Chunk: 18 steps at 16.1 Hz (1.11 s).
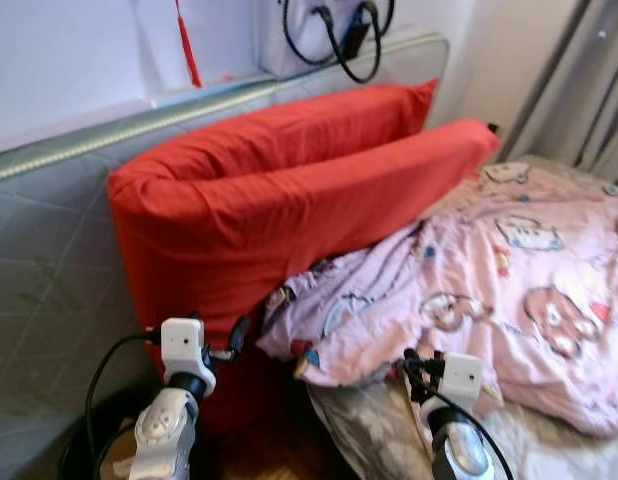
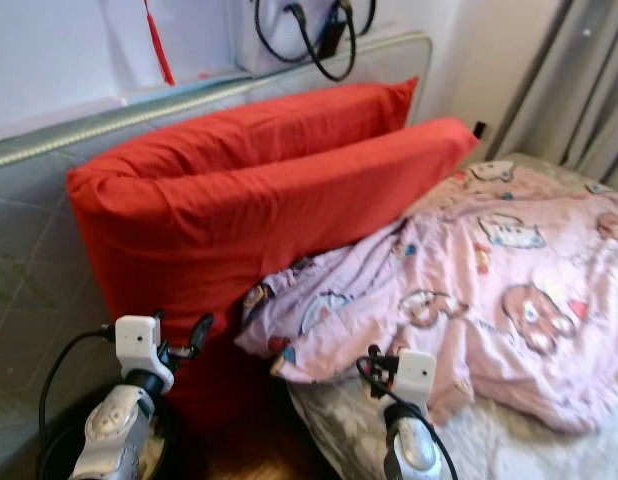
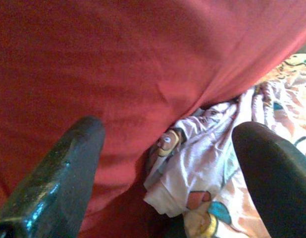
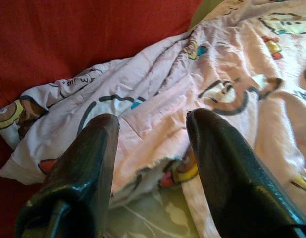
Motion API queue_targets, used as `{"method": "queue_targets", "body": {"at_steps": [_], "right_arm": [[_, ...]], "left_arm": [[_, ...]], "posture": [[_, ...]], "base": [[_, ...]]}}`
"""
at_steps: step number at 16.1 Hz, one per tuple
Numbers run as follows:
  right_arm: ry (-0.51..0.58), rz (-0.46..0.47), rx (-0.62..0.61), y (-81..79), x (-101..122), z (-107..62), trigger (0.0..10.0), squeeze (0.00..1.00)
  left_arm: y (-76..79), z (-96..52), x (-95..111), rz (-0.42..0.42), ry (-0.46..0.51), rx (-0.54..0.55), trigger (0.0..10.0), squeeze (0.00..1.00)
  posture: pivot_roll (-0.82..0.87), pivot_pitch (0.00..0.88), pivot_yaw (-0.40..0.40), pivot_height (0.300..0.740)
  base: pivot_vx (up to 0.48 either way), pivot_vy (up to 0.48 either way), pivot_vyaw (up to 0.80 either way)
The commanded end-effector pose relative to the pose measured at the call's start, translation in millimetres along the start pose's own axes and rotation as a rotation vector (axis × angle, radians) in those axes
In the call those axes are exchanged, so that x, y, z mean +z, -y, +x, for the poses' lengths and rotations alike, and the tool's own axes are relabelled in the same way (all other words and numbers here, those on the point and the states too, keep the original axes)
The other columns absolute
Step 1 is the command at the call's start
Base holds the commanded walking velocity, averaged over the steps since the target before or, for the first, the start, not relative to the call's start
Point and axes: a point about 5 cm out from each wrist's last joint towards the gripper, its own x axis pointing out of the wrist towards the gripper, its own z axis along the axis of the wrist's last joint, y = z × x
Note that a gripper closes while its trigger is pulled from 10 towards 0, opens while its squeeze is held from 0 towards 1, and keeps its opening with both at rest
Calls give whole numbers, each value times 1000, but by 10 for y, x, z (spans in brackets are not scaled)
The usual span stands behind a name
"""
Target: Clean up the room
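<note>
One long red pillow (image 1: 289, 190), folded double, stands on edge against the grey headboard (image 1: 49, 260). A crumpled pink quilt with cartoon prints (image 1: 509, 270) lies on the bed, and its corner (image 3: 192, 168) touches the pillow. My left gripper (image 3: 168, 188) is open close to the pillow's lower face, by the quilt corner; in the left eye view the left gripper (image 1: 234, 340) is just short of the pillow. My right gripper (image 4: 153, 163) is open just above the quilt's edge, with nothing between its fingers (image 4: 83, 168).
A grey patterned sheet (image 1: 369, 430) shows under the quilt. Dark floor (image 1: 259, 455) lies between bed and headboard. Grey curtains (image 1: 579, 90) hang at the right. A white bag with black handles (image 1: 339, 35) and a red tassel (image 1: 187, 45) are above the headboard.
</note>
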Motion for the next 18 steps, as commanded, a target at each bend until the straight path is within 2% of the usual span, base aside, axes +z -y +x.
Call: {"method": "queue_targets", "body": {"at_steps": [1, 4, 10, 18], "right_arm": [[13, 12, 9, -21, 33, 23, 10000, 0], [12, 13, 14, -33, 31, 25, 10000, 0], [-7, 9, -13, 0, 14, 24, 10000, 0], [-26, 1, -22, 30, -37, -14, 10000, 0]], "left_arm": [[15, 19, 17, -2, -3, -12, 10000, 0], [9, 15, 19, 1, -1, -9, 10000, 0], [19, 12, 20, 5, -3, -17, 10000, 0], [25, -7, 18, 6, -1, -18, 10000, 0]], "posture": [[55, 0, -8, 740], [57, 0, -7, 740], [57, 0, -7, 740], [56, 3, -9, 740]], "base": [[281, 0, 0], [270, 0, 0], [0, 0, 0], [0, 0, -569]]}}
